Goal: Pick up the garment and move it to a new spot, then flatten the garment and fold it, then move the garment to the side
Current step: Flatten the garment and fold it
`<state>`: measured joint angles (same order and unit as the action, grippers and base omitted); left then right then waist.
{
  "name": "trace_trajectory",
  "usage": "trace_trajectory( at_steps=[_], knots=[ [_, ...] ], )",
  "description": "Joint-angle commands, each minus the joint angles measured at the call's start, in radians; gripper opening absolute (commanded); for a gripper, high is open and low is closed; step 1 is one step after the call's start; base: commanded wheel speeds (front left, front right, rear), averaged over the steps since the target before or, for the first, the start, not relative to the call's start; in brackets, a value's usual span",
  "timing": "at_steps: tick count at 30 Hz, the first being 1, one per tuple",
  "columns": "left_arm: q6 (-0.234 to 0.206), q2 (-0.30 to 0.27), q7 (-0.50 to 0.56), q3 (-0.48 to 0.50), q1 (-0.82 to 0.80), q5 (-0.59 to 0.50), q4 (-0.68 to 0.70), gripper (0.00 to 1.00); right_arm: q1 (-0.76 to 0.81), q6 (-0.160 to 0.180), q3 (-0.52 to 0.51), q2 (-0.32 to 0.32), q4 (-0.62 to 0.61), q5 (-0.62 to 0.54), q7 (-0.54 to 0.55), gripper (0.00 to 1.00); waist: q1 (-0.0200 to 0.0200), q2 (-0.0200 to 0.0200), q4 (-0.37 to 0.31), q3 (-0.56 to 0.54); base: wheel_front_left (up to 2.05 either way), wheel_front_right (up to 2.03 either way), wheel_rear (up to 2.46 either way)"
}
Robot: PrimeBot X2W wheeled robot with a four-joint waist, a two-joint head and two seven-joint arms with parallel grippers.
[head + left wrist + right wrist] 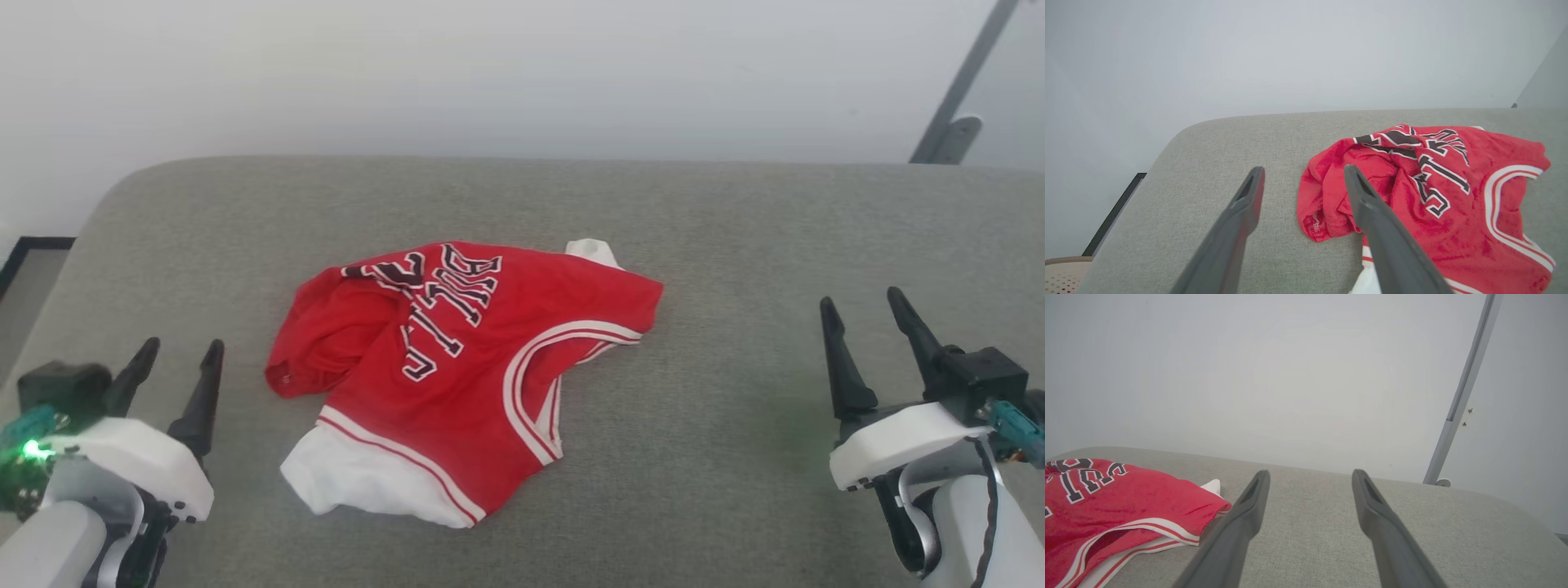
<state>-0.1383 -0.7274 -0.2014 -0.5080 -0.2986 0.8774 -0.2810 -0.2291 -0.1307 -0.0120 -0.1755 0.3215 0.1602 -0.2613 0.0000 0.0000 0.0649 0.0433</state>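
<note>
While the left fingers (200, 396) and right fingers (841, 367) stand spread, the garment (490, 367) lies crumpled between them, nearer the left.

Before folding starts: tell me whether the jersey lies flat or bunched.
Bunched: the garment lies crumpled, its lettering creased, fabric heaped in folds.

Garment (465, 367) centred on cushion (735, 237)

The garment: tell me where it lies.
In the head view the garment lies crumpled on the grey cushion, just left of centre, nearer the left gripper than the right gripper.
</note>
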Motion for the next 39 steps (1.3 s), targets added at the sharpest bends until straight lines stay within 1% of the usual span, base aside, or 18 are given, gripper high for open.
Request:
trace_trajectory(
  at_steps=[1,5,8,11,12,15,19,27,32,36,39],
  knots=[
    [-0.007,0.009,-0.025,0.016,0.021,0.000,-0.002,1.00,-0.009,0.000,0.009,-0.009,0.005,0.007,-0.006,1.00,0.0000,0.0000,0.019,0.003,0.00,0.00,0.00],
    [-0.017,0.038,-0.058,0.061,0.055,-0.018,0.003,1.00,-0.039,0.000,0.040,-0.026,0.029,0.025,-0.004,1.00,0.0000,0.0000,0.061,0.020,0.00,0.00,0.00],
    [-0.016,0.073,-0.064,0.109,0.077,-0.038,0.016,1.00,-0.078,0.000,0.069,-0.049,0.056,0.038,0.017,1.00,0.0000,0.0000,0.097,0.036,0.00,0.00,0.00],
    [-0.005,0.127,-0.065,0.175,0.100,-0.084,0.048,1.00,-0.124,0.000,0.103,-0.079,0.084,0.054,0.044,1.00,0.0000,0.0000,0.138,0.056,0.00,0.00,0.00],
    [-0.005,0.127,-0.065,0.175,0.100,-0.084,0.048,1.00,-0.124,0.000,0.103,-0.079,0.084,0.054,0.044,1.00,0.0000,0.0000,0.138,0.056,0.00,0.00,0.00],
    [0.018,0.192,-0.064,0.250,0.130,-0.135,0.070,1.00,-0.175,0.000,0.139,-0.112,0.115,0.081,0.087,1.00,0.0000,0.0000,0.182,0.083,0.00,0.00,0.00],
    [0.065,0.282,-0.064,0.320,0.141,-0.200,0.075,1.00,-0.255,0.000,0.194,-0.159,0.155,0.129,0.163,1.00,0.0000,0.0000,0.239,0.124,0.00,0.00,0.00],
    [0.177,0.450,-0.064,0.402,0.098,-0.304,0.031,1.00,-0.417,0.000,0.313,-0.250,0.261,0.217,0.349,1.00,0.0000,0.0000,0.343,0.210,0.00,0.00,0.00],
    [0.226,0.527,-0.064,0.435,0.069,-0.355,-0.010,1.00,-0.502,0.000,0.393,-0.290,0.333,0.271,0.472,1.00,0.0000,0.0000,0.388,0.250,0.00,0.00,0.00],
    [0.249,0.567,-0.064,0.452,0.050,-0.384,-0.039,1.00,-0.556,0.000,0.453,-0.308,0.391,0.304,0.571,1.00,0.0000,0.0000,0.409,0.268,0.00,0.00,0.00],
    [0.259,0.584,-0.064,0.466,0.044,-0.400,-0.055,1.00,-0.585,0.000,0.496,-0.318,0.435,0.319,0.652,1.00,0.0000,0.0000,0.417,0.272,0.00,0.00,0.00]
  ],
)
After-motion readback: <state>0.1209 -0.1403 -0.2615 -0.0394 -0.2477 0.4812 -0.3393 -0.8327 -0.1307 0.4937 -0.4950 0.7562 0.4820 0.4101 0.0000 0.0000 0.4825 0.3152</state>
